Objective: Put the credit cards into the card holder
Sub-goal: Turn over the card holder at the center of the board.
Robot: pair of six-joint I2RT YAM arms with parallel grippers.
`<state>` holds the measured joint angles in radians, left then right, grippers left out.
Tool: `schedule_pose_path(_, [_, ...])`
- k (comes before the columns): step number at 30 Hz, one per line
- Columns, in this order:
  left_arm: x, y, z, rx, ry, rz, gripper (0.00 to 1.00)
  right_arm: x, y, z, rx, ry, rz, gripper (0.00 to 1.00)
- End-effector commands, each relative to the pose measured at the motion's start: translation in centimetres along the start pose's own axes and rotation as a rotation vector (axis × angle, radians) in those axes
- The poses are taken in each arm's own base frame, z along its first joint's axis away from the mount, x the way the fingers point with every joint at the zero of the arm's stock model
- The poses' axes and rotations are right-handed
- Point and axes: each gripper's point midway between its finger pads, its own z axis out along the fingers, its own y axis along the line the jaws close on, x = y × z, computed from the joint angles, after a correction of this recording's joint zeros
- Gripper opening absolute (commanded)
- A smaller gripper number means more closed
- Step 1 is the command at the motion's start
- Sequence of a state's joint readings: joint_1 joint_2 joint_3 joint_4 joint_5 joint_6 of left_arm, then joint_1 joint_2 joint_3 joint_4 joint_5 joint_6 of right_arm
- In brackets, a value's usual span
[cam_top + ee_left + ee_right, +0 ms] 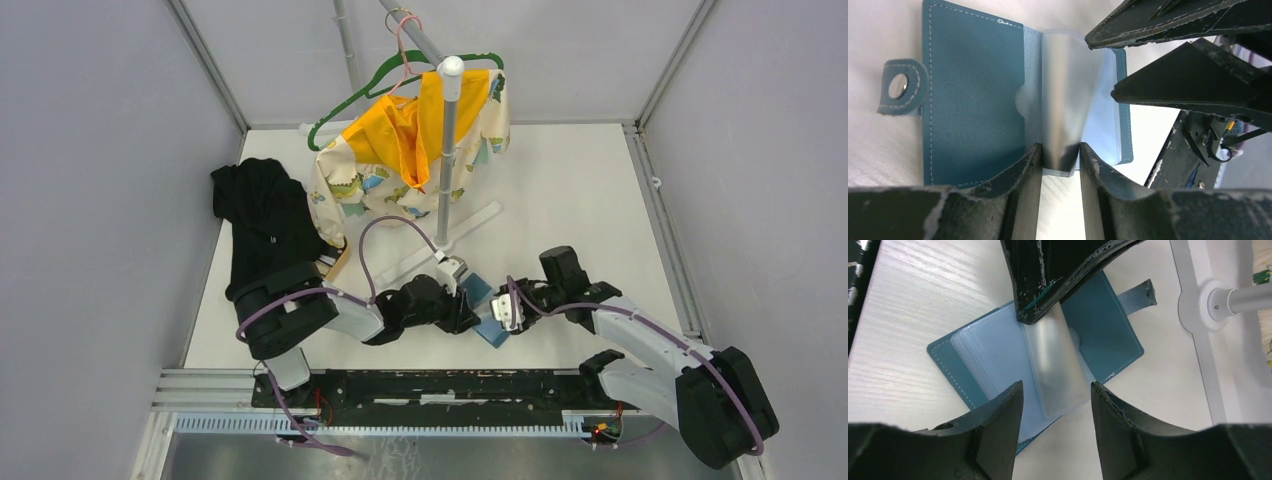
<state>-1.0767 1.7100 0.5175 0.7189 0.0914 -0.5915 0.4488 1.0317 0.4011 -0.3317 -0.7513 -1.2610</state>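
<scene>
Card holder (479, 288) lying open on the white table (570, 200), towards its near edge and between the two grippers. The teal cover is spread flat, with the snap tab (898, 87) sticking out from the outer edge of one flap.

In the left wrist view you see one clear sleeve (1063, 100) standing upright from the spine. The other sleeves lie flat on the paler inner page.

Left gripper (1059, 150): the fingers press on the sleeve's edge from both sides, pinching it.

Right gripper (1055, 387): the fingers are partly open, one on each side of the raised sleeve. As far as you can tell, they touch neither the sleeve nor the cover.

Behind the holder stands a garment rack (447, 160) carrying a printed yellow garment (395, 135). A black cloth (262, 215) lies at the table's left edge.
</scene>
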Motion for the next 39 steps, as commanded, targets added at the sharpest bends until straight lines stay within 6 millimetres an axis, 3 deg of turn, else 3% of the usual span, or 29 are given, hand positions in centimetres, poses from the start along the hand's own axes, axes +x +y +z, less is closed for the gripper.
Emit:
schedule_pose_path(1, [0.2,-0.7,0.2,0.047,0.015,-0.088,0.39,0.3,-1.8,0.3,0.073,0.050,-0.047,0.58])
schedule_pose_path(9, [0.2,-0.7,-0.2,0.137,0.011,-0.210,0.39,0.9,-1.0,1.1,0.040,0.079,-0.079,0.63])
schedule_pose_path(16, [0.4,-0.3,-0.1,0.157,0.016,-0.250,0.40,0.8,-1.9,1.3,0.103,0.084,-0.090,0.62])
schedule_pose_path(24, [0.4,0.1,-0.1,0.143,0.014,-0.271,0.49,-0.2,-4.8,1.2,0.244,0.059,-0.016,0.53])
schedule_pose_path(32, [-0.4,0.8,-0.8,0.091,-0.021,-0.268,0.59,-0.4,-4.8,1.8,0.235,0.032,0.070,0.46])
schedule_pose_path(39, [-1.7,1.9,-1.9,-0.009,-0.067,-0.216,0.60,0.0,-5.2,2.4,0.231,0.045,0.196,0.41])
